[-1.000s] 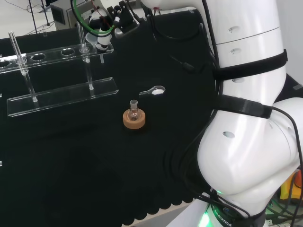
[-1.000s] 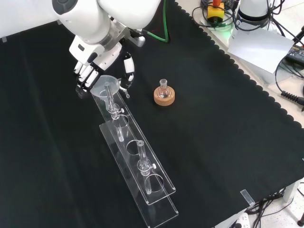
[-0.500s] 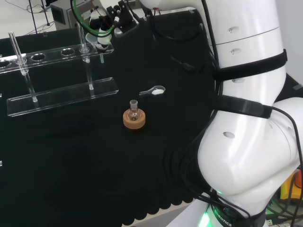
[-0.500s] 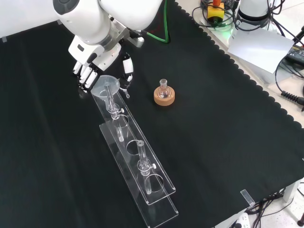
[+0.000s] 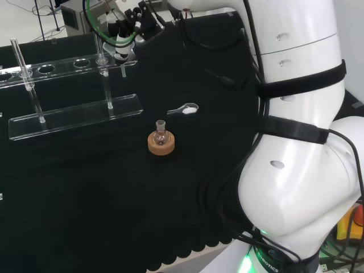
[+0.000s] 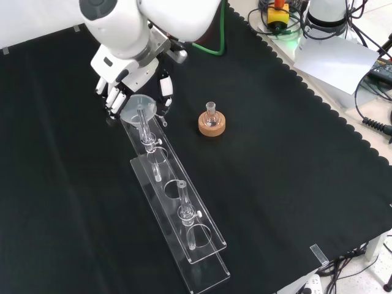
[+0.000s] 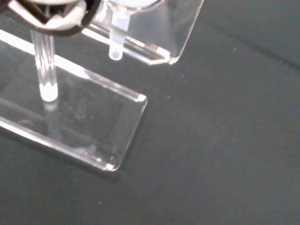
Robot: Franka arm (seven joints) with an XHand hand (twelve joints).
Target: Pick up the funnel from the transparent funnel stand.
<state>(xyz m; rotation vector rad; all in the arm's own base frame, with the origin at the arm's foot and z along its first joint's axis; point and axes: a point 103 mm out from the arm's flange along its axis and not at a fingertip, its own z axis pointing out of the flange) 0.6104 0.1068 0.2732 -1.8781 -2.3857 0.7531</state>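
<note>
Hand (image 6: pixel 125 82) at funnel (image 6: pixel 136 105) in stand (image 6: pixel 177 211); fingers bracket the bowl, grasp unconfirmed; advise closing on the rim, lifting straight so stem clears hole.

In the front view the funnel (image 6: pixel 136 101) sits in the far end of the funnel stand (image 6: pixel 177 211), which runs from there toward the near right. The hand (image 6: pixel 122 86) is around the funnel. To the right stands a small flask (image 6: pixel 211 114) on a cork ring (image 6: pixel 212 125).
</note>
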